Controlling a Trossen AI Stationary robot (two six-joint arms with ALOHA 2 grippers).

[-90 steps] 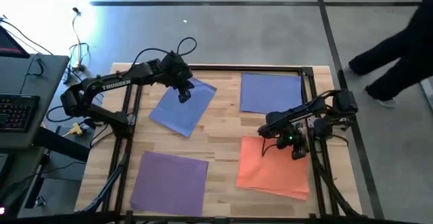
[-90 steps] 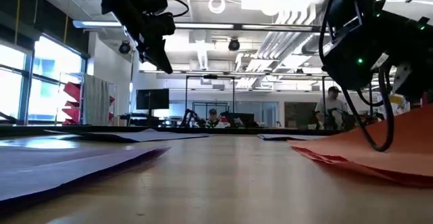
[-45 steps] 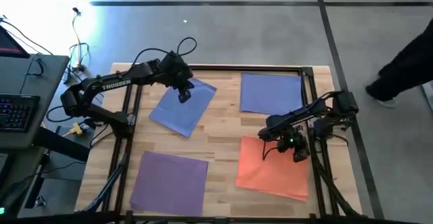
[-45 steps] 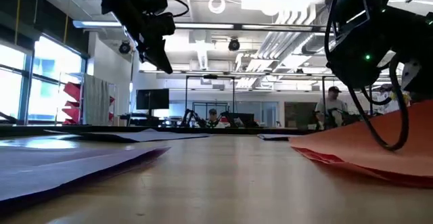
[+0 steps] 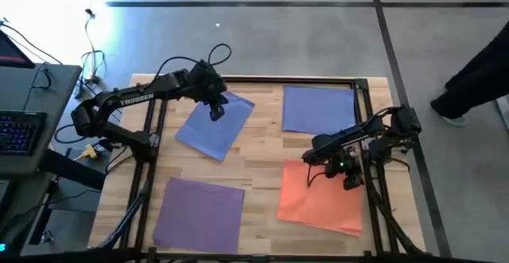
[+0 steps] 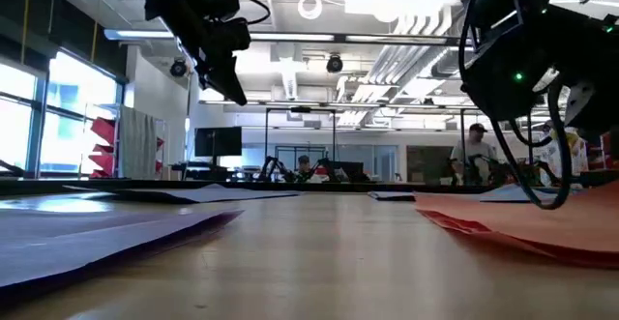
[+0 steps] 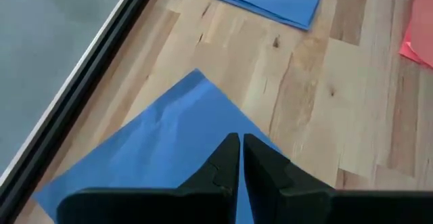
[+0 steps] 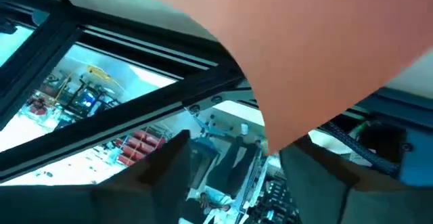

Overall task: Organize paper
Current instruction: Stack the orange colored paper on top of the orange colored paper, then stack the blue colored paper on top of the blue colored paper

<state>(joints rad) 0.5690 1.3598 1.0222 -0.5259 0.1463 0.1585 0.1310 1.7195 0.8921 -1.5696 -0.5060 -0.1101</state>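
Our right gripper (image 5: 352, 182) holds its fingers open at the orange sheet's corner; our left gripper (image 5: 215, 114), fingers together, hovers over the tilted blue sheet (image 5: 213, 124).

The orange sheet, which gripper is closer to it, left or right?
Right. The right gripper is over the orange sheet's far right corner; the left gripper hangs shut above the tilted blue sheet across the table.

Right pincer (image 5: 352, 183) shifted slightly along the orange sheet (image 5: 318, 202); sheet's raised edge under it now lower. Person (image 5: 477, 76) moved off frame-right.
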